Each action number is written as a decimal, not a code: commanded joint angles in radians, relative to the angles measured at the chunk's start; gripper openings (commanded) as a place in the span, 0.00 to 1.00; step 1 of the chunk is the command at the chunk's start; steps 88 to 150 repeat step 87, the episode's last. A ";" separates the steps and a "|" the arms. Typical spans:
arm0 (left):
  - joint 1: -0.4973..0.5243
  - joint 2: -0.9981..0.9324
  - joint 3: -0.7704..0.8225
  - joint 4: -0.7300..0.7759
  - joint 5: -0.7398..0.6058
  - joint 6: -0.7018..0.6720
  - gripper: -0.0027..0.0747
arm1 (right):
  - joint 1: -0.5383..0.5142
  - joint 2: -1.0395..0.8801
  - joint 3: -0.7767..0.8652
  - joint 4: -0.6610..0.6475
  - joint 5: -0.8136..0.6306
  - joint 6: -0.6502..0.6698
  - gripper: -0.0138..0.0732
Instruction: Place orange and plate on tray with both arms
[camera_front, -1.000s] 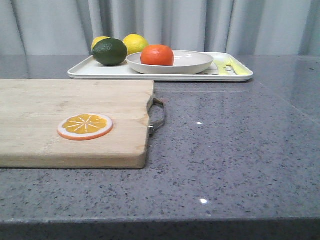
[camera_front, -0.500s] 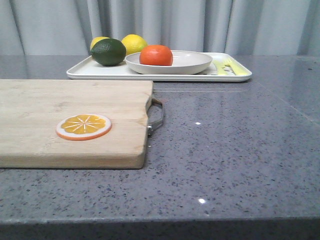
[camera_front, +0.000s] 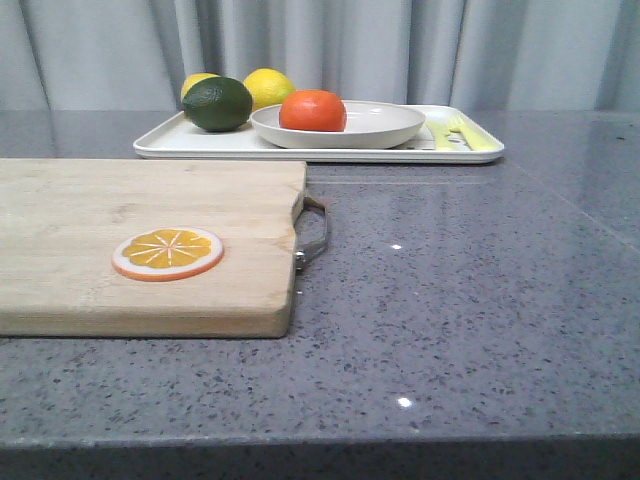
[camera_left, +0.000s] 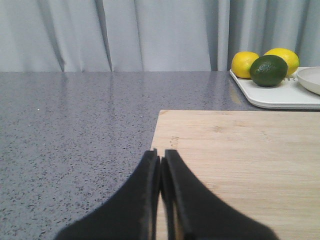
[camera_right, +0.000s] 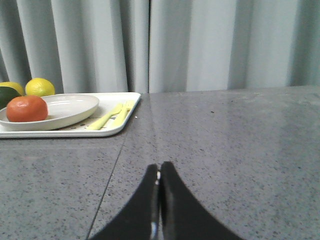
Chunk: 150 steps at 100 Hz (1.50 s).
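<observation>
The orange (camera_front: 313, 110) rests in the off-white plate (camera_front: 385, 128), and the plate stands on the white tray (camera_front: 190, 147) at the back of the table. The right wrist view shows the same orange (camera_right: 27, 108), plate (camera_right: 75, 106) and tray (camera_right: 117, 129). My left gripper (camera_left: 160, 156) is shut and empty, low over the near corner of the wooden cutting board (camera_left: 240, 160). Shut and empty too, my right gripper (camera_right: 159, 168) hovers over bare grey tabletop, well short of the tray. Neither gripper appears in the front view.
A dark green avocado (camera_front: 217, 104) and two yellow lemons (camera_front: 268, 87) lie at the tray's left end; yellow-green cutlery marks (camera_front: 455, 132) are at its right end. The cutting board (camera_front: 150, 245) with a metal handle (camera_front: 314, 236) carries an orange slice disc (camera_front: 168, 253).
The whole front view shifted a few pixels left between one second ago and half a second ago. Only my right gripper has moved since.
</observation>
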 joint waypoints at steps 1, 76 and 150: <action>0.000 -0.034 0.008 -0.003 -0.068 0.000 0.01 | -0.025 -0.014 -0.021 -0.013 -0.038 0.007 0.08; 0.000 -0.034 0.008 -0.003 -0.068 0.000 0.01 | -0.039 -0.014 -0.020 0.011 0.049 0.003 0.08; 0.000 -0.034 0.008 -0.003 -0.068 0.000 0.01 | -0.039 -0.014 -0.020 0.011 0.049 0.003 0.08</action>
